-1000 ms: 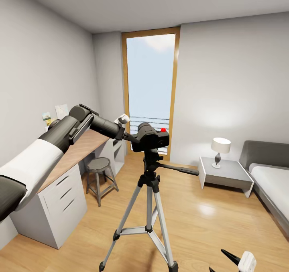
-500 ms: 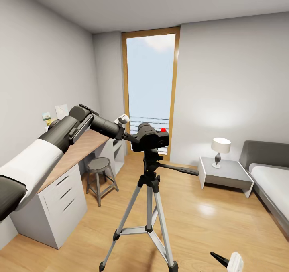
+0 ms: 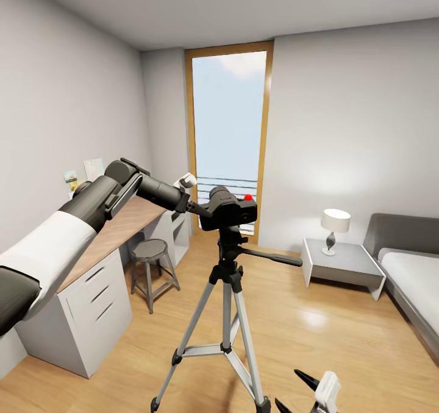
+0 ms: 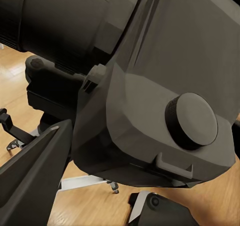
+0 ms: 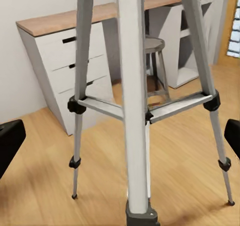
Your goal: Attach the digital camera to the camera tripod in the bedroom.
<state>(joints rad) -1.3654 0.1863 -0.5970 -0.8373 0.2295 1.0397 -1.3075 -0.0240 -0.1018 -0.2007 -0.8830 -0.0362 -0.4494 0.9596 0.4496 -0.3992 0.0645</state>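
Seating the camera (image 3: pixel 228 210) on the tripod (image 3: pixel 226 315) head, my left fingers (image 4: pixel 35 181) pinch its body; right fingers (image 3: pixel 305 395) are spread near the tripod's legs. Next I'd judge: release gently, checking it stays put.

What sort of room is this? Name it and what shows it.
Most likely a bedroom: a grey bed along the right wall, a bedside table with a lamp, and a desk with a stool.

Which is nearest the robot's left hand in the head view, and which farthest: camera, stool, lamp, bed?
1. Camera: at the left hand, atop the tripod.
2. Stool: below, by the desk.
3. Lamp: across the room, on the nightstand.
4. Bed: far right edge.
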